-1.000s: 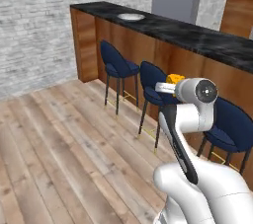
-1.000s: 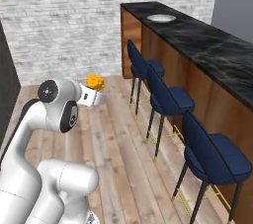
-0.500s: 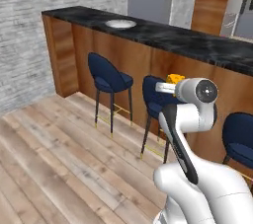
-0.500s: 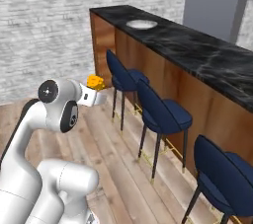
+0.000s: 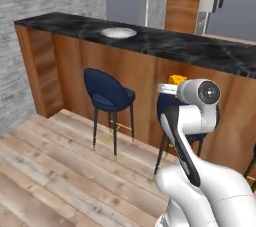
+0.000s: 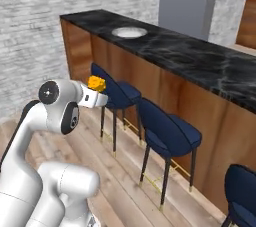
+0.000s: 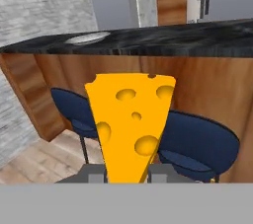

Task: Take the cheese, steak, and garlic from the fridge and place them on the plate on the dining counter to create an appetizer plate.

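One cheese [image 7: 129,124] wedge sits pinched between the gripper [image 7: 127,172] fingers, carried out in front of the arm. Plate [image 5: 118,32] lies empty on the dining counter [image 5: 200,51], far left end. Stools [image 6: 167,133] crowd the approach. Risk: wedge is gripped only at its narrow tip and could slip if the arm swings.

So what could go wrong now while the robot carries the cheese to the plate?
The cheese is pinched only at its narrow bottom tip by the gripper, so a bump might tip or drop it. The plate sits far off on the dining counter, so it may be a long reach. The stools stand along the counter's front and could block the base.
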Motion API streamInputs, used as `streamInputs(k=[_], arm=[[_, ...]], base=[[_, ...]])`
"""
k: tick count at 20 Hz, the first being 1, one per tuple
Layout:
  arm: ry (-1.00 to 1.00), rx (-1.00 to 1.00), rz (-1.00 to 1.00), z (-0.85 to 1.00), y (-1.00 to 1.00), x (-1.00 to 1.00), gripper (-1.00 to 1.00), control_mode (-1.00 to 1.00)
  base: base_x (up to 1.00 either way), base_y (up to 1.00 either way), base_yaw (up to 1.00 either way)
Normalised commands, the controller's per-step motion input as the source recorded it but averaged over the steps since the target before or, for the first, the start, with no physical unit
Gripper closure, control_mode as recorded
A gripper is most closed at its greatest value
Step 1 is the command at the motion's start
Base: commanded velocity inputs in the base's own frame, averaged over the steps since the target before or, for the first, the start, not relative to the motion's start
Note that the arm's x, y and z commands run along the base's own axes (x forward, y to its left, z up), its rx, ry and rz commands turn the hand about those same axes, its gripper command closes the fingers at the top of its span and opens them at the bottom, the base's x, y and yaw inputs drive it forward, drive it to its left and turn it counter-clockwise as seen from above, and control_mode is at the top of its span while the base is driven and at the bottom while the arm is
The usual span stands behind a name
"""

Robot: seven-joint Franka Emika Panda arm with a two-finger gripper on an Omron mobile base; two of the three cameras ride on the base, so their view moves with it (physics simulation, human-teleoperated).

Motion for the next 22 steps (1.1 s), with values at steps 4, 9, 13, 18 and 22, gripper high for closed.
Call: streamInputs(k=[4, 9, 13, 18, 22], arm=[[0.00, 0.00, 0.00, 0.00, 0.00, 0.00, 1.00, 1.00], [0.00, 0.00, 0.00, 0.00, 0.00, 0.00, 1.00, 1.00], [0.00, 0.00, 0.00, 0.00, 0.00, 0.00, 1.00, 1.00], [0.00, 0.00, 0.00, 0.00, 0.00, 0.00, 1.00, 1.00], [0.00, 0.00, 0.00, 0.00, 0.00, 0.00, 1.00, 1.00]], base=[[0.79, 0.73, -0.38], [0.80, 0.74, -0.38], [0.74, 0.71, -0.39], [0.72, 0.70, -0.39], [0.70, 0.65, -0.38]])
